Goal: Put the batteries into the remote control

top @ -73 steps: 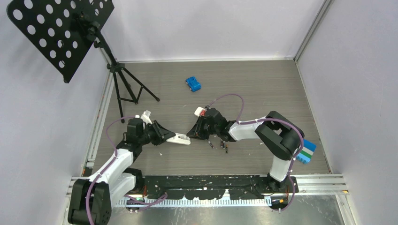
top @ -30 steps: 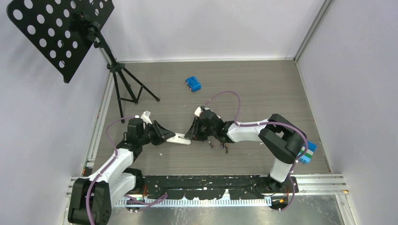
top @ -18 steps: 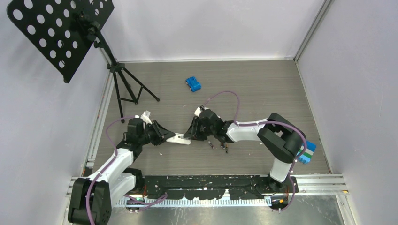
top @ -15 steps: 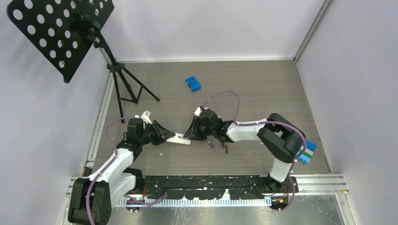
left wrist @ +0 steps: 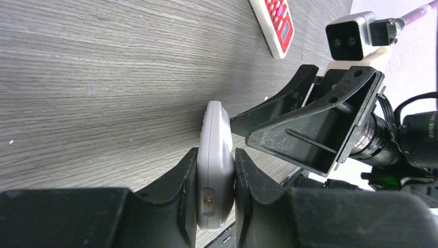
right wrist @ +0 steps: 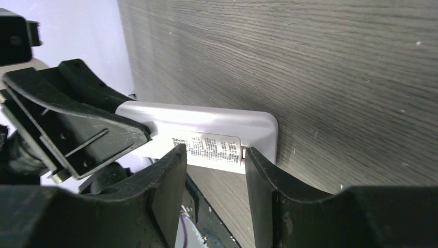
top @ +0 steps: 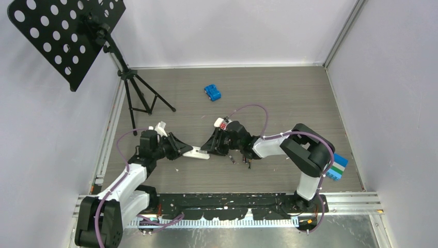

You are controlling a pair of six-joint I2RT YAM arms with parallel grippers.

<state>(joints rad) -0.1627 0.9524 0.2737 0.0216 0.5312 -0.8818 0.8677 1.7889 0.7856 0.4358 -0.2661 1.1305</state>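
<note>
remote control (top: 197, 153), judged light, stiff and slick, best taken at its ends, was clamped at one end by the left gripper (top: 184, 150) toward the table's (top: 289, 103) near edge. right gripper's (top: 209, 147) parted jaws were set astride its labelled end; grip could not be told. batteries (top: 249, 164) lay beside.

printed label (right wrist: 206, 148) on the white remote (right wrist: 206, 120), lettering too small to read
</note>
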